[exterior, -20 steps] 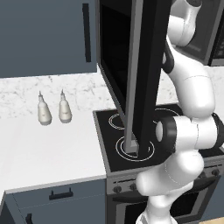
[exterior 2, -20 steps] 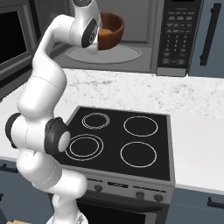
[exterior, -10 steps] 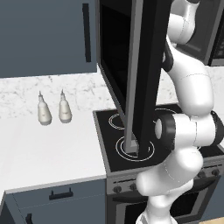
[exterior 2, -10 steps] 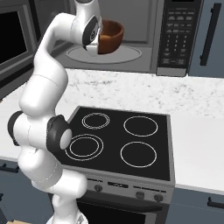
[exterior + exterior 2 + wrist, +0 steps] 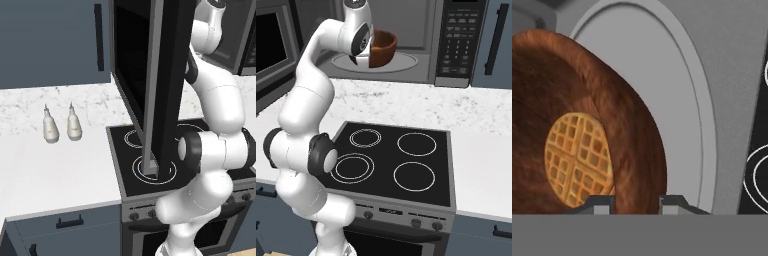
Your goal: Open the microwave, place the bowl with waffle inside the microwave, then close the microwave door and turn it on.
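Over the last second the pincer (image 5: 634,200), pinching the rim of the bowl (image 5: 381,47), has barely carried it and the waffle (image 5: 578,160) further over the turntable (image 5: 403,62), so setting down looks imminent.

White marbled counter (image 5: 55,170) left of black four-ring cooktop (image 5: 396,160). Two pale bottles (image 5: 61,127), perhaps shakers, on counter left of cooktop. Blue-grey cabinets (image 5: 50,42) above, drawers (image 5: 70,227) below counter.
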Tool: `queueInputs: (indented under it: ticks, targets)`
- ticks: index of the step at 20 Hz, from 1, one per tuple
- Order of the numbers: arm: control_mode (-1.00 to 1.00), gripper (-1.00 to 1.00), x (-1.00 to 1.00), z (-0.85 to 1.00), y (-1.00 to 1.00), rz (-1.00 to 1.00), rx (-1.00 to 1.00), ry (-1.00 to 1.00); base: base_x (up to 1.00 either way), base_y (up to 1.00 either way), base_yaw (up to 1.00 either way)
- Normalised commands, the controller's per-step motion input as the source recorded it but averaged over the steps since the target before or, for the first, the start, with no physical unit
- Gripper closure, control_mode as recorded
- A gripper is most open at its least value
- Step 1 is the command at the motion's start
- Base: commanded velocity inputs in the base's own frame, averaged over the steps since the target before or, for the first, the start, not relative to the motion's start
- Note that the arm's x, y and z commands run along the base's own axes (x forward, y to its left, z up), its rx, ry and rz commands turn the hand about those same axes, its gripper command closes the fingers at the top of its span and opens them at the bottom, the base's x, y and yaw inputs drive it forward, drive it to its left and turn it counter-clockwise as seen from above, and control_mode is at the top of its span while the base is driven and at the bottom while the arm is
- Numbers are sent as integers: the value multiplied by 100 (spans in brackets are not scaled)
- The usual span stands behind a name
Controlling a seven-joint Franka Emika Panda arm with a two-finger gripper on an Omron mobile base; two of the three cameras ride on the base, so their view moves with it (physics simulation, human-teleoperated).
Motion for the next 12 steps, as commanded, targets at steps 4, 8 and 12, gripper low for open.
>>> queueInputs:
  ticks: [4, 8, 12]
  targets:
    - [-100, 100, 0, -16, 0, 2, -3, 8, 0, 0, 0]
    - [-100, 100, 0, 0, 0, 2, -2, 4, 0, 0, 0]
    - [-100, -100, 0, 0, 0, 2, 0, 2, 0, 0, 0]
